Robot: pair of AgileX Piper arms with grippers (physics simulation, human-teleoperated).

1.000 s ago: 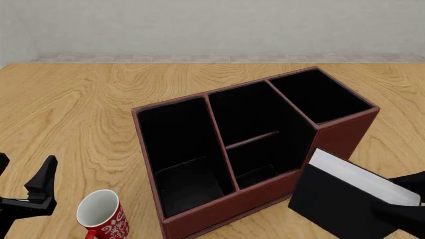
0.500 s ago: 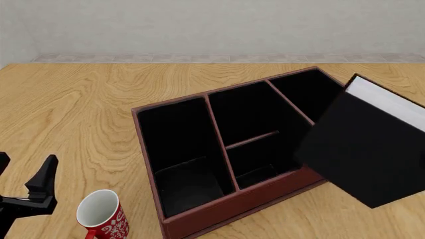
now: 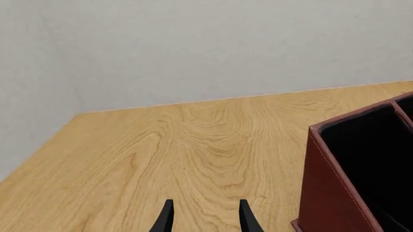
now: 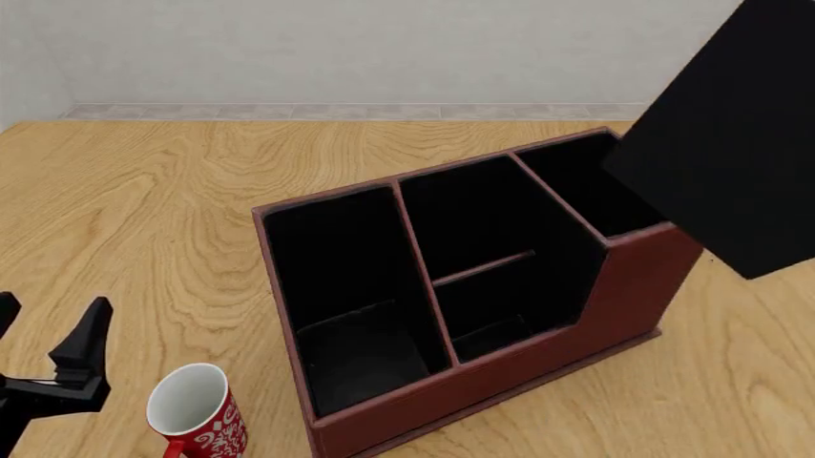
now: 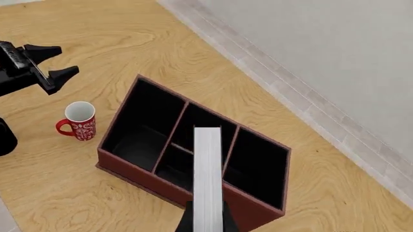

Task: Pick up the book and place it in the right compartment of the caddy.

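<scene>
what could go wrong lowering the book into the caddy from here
1. In the right wrist view the book lines up over the middle section, not the right compartment; lowered now, it could land in the wrong slot or catch a divider.
2. In the front view the book hides part of that compartment, so aiming is harder to check.
3. The right gripper holds only the book's edge, so a knock on the caddy wall might twist it loose.

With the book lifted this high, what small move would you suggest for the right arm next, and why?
Probably shift the book sideways until it hangs over the right compartment, before lowering. In the right wrist view its white page edge lines up over the caddy's middle section, not the tall end one. The right gripper seems shut on the book, which hangs clear above the caddy.
</scene>
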